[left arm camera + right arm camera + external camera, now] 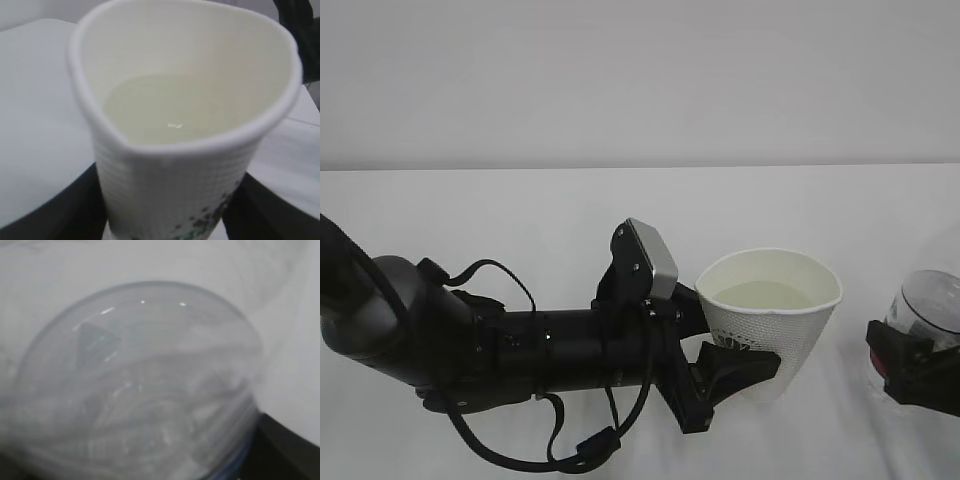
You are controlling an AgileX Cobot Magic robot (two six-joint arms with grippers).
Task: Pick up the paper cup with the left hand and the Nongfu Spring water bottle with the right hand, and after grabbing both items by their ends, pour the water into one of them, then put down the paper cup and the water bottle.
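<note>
The left hand (735, 365), low in the middle of the exterior view, is grasping the paper cup (772, 315) near its base, squeezing it so the rim is bending into a rounded triangle. The cup is sitting upright right of centre, holding pale water (165, 112) well below its rim. At the far right edge the right hand (910, 375) is closing around the water bottle (930, 305), which is filling the right wrist view as a blurred clear dome; its mouth is not showing.

The pouring looks still to come, with setting both down after it. The pinched cup is the risk: a harder squeeze or a tilt while lowering could be pushing water over the folded lip. Letting go too early could be tipping the soft, loaded cup. The bottle, mostly out of frame, could be clipping the cup if the arms are drifting together.
</note>
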